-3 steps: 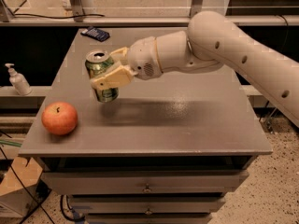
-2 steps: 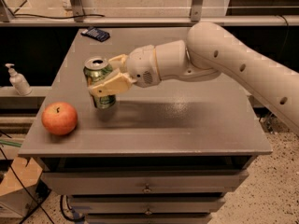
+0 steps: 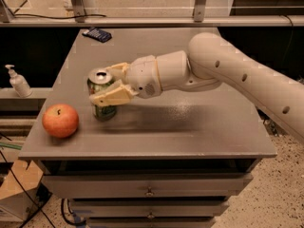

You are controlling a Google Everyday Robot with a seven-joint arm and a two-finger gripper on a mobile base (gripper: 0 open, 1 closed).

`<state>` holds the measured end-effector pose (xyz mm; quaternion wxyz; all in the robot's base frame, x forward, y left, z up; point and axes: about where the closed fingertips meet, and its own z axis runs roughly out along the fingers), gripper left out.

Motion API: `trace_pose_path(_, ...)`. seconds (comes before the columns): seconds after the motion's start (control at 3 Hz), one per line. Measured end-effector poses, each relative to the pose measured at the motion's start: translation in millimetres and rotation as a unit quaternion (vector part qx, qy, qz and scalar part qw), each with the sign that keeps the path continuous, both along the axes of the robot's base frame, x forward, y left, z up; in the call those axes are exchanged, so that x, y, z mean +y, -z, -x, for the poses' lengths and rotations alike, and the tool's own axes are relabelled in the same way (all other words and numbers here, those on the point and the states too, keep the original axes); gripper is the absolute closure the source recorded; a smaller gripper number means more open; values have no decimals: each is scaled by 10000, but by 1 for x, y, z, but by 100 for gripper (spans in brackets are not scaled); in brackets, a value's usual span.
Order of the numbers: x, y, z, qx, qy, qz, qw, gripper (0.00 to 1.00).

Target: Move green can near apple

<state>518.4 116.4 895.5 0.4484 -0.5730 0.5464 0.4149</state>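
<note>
The green can [image 3: 103, 109] stands upright with its silver top showing, near the front left of the grey table [image 3: 190, 127]. My gripper [image 3: 106, 84] reaches in from the right and its pale fingers [image 3: 111, 96] are open around the can's upper half. The can's base is at or just above the tabletop. The red-orange apple [image 3: 60, 120] sits at the table's front left corner, a short gap to the left of the can.
A dark blue flat object [image 3: 97, 34] lies at the table's back left. A white pump bottle [image 3: 18, 81] stands on a ledge left of the table. Drawers [image 3: 149, 189] run below the front edge. My arm [image 3: 228, 75] spans the right half.
My gripper has carried the green can lower and toward the front of the table, closer to the apple. The apple has not moved.
</note>
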Motion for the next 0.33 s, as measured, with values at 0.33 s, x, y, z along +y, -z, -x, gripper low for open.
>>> trace_pose_path(0.33,2,-1,1,-1,-15,3,10000,0)
